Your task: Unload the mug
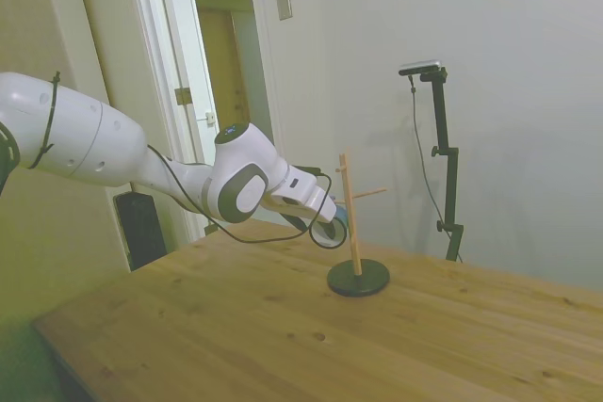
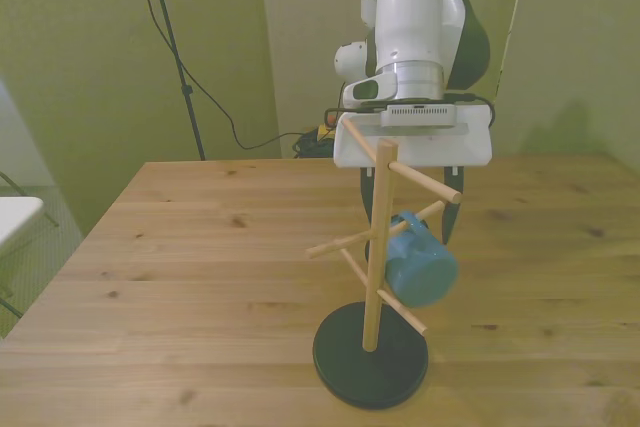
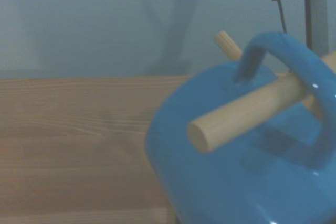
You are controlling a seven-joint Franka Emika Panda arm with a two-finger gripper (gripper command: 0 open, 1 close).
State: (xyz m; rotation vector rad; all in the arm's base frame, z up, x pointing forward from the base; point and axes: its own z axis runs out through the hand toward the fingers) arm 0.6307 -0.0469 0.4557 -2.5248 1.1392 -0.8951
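While the teal-blue enamel mug (image 2: 418, 259) hangs by its handle on a wooden peg (image 3: 247, 114), we see our gripper (image 2: 414, 232) just behind it, fingers spread wide.

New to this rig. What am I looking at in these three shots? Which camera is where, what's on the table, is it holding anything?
One white robot arm with a two-finger gripper works at a wooden table. The side view is shot from off one side of the table, the front view from across the table facing the robot, and the wrist view from a camera on the arm's wrist, very close up.

On the table stands a wooden mug tree: an upright post with pegs on a dark round base. A blue mug hangs from one peg by its handle; the wrist view shows the peg passing through the loop.

The gripper sits just behind the tree at the mug's height. The front view shows the fingers spread wide, so it is not gripping the mug.
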